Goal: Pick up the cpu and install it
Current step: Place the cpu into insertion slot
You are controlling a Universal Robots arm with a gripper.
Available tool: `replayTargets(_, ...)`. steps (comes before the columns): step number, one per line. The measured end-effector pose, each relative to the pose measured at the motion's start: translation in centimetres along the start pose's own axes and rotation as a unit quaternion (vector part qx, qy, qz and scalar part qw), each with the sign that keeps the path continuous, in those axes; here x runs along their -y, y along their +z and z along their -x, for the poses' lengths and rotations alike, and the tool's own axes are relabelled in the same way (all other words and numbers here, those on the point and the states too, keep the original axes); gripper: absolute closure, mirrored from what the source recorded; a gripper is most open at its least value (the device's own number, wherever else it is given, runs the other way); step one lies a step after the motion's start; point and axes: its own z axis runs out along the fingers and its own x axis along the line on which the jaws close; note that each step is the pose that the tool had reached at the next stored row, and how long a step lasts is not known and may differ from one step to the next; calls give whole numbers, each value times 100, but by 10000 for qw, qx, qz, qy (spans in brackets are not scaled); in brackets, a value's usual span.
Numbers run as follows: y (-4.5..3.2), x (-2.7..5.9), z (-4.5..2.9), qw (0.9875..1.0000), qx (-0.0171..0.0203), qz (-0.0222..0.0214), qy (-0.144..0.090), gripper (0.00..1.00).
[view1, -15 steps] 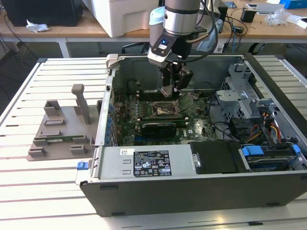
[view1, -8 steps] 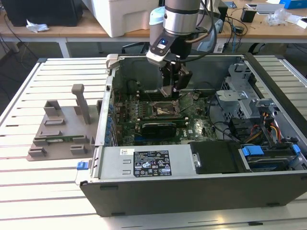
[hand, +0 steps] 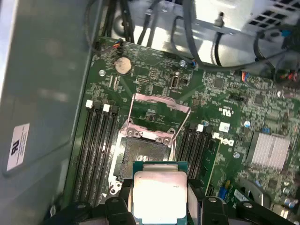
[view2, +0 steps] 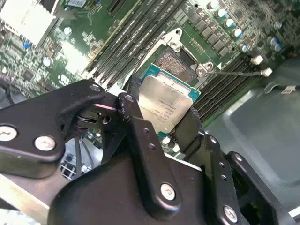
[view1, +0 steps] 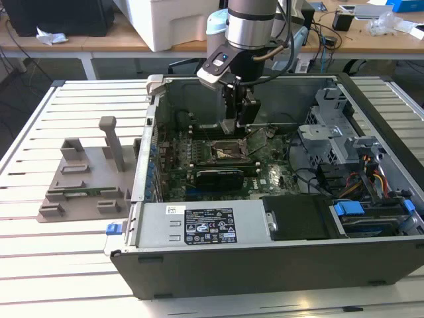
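In the exterior view, an open computer case (view1: pixel 265 265) lies on a slatted table (view1: pixel 40 265). The arm comes down into it from twelve o'clock. The gripper (view1: pixel 237 124) hangs just above the motherboard's processor socket (view1: pixel 222 151), near the middle of the board. A black expansion card (view1: pixel 215 177) lies at the socket's six o'clock. A grey plastic holder block (view1: pixel 86 179) sits on the table at the case's nine o'clock, toward the exterior view's left, well apart from the gripper.

In the second wrist view, the gripper (view2: pixel 161 112) is about half open around the cpu (view2: pixel 166 105), with its two black fingers (view2: pixel 129 105) pressing on opposite edges. The chip's silvery metal top faces the camera and its thin green rim shows around it. The chip hangs clear of the board, partly overlapping the open socket (view2: pixel 176 63) beneath it and not seated. Rows of memory slots (view2: pixel 126 44) run on both sides of the socket.

In the first wrist view, the cpu (hand: pixel 159 192) sits clamped between the fingers (hand: pixel 119 208). The bare socket (hand: pixel 140 154) lies just beyond it, with its metal load plate (hand: pixel 159 105) swung up and open. A coin cell (hand: pixel 123 65) and a finned silver heatsink (hand: pixel 271 151) sit farther off on the board.
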Motion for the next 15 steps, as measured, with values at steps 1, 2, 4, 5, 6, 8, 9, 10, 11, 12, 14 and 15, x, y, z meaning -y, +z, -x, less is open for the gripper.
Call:
replayTargets(1, 3, 0, 0, 10000, -5, -4, 86, 45)
replayTargets(2, 8, 0, 0, 9998, -13, -9, 208, 45)
replayTargets(4, 17, -1, -1, 9990, -27, -20, 439, 45)
replayTargets(5, 23, -2, -2, 9985, -35, -24, 549, 45)
replayTargets(6, 30, -4, -7, 9980, -39, -28, 635, 45)
replayTargets(8, 44, -9, -33, 9977, -43, -30, 673, 45)
replayTargets(9, 51, -13, -52, 9977, -42, -31, 680, 45)
replayTargets(10, 62, -18, -73, 9977, -43, -32, 681, 45)
replayTargets(11, 82, -22, -88, 9977, -43, -35, 681, 45)
replayTargets(12, 117, -26, -101, 9977, -44, -42, 681, 45)
replayTargets(14, 162, -30, -106, 9977, -45, -50, 680, 45)
replayTargets(15, 203, -31, -108, 9977, -46, -57, 681, 45)
